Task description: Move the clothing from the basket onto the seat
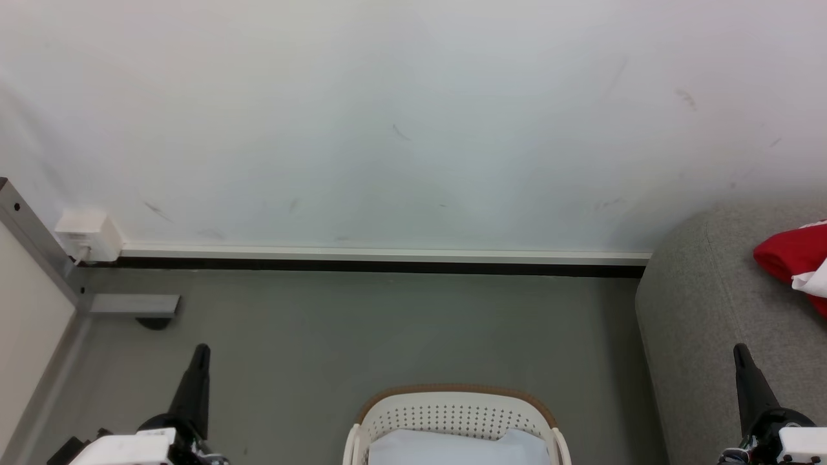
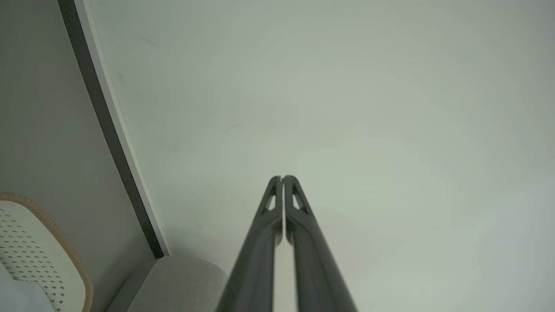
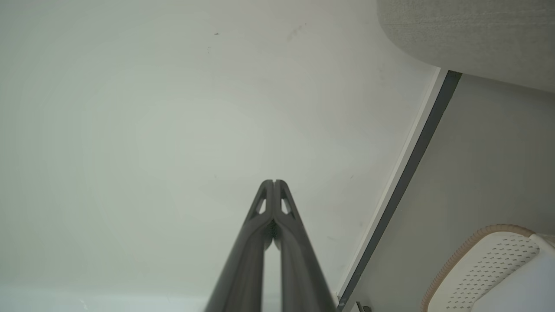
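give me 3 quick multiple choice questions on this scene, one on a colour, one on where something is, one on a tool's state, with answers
1. What colour is the rim of the basket?
A brown
B blue
C black

2. Where does the red clothing lie?
A in the basket
B on the floor
C on the grey seat

3. How does the left tool stand?
A wide open
B shut on cloth
C shut, holding nothing

Answers:
1 A: the head view shows a brown band atop the white perforated side.
2 C: the red fabric rests on the seat at the head view's right edge.
3 C: the left wrist view shows its fingers pressed together with nothing between.
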Controlling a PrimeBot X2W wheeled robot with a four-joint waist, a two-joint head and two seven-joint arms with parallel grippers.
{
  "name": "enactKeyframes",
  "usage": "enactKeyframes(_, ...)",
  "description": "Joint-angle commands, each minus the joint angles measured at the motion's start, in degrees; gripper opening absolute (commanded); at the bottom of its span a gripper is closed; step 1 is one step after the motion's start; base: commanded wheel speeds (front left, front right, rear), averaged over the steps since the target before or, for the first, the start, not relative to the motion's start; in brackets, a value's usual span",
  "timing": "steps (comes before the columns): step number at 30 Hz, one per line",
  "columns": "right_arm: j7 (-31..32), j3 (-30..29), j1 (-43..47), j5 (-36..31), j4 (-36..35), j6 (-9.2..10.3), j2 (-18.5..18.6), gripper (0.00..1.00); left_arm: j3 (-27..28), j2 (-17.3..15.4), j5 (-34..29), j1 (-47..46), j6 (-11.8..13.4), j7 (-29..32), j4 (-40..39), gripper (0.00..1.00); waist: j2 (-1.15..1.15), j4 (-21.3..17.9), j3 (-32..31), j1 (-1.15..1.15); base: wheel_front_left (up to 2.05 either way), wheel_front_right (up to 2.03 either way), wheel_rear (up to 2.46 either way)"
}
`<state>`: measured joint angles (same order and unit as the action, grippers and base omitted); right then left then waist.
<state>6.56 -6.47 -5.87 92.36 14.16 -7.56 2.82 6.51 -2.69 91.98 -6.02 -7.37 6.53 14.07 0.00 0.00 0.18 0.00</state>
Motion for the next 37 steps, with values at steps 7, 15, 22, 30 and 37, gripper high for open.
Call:
enactKeyframes(7,0.16,-0.2,-0.76,0.11,-0.27,0.14,0.11,0.0,0.14,-0.36,0.78,-0.44,-0.23,0.23,-0.16,0.0,0.0,0.0,0.0,0.0,0.0,0.0,0.0)
enactKeyframes(15,0.15,-0.2,-0.76,0.11,-0.27,0.14,0.11,0.0,0.14,-0.36,0.77,-0.43,-0.23,0.22,-0.17,0.0,0.0,0.0,0.0,0.0,0.0,0.0,0.0)
enactKeyframes(22,0.15,-0.19,-0.76,0.11,-0.27,0.14,0.11,0.0,0.14,-0.36,0.78,-0.43,-0.23,0.22,-0.17,0.0,0.0,0.0,0.0,0.0,0.0,0.0,0.0)
enactKeyframes(30,0.15,-0.19,-0.76,0.11,-0.27,0.14,0.11,0.0,0.14,-0.36,0.78,-0.43,-0.23,0.22,-0.17,0.0,0.0,0.0,0.0,0.0,0.0,0.0,0.0)
enactKeyframes(37,0.15,-0.19,-0.76,0.11,-0.27,0.14,0.11,0.0,0.14,-0.36,0.78,-0.43,-0.23,0.22,-0.17,0.0,0.0,0.0,0.0,0.0,0.0,0.0,0.0)
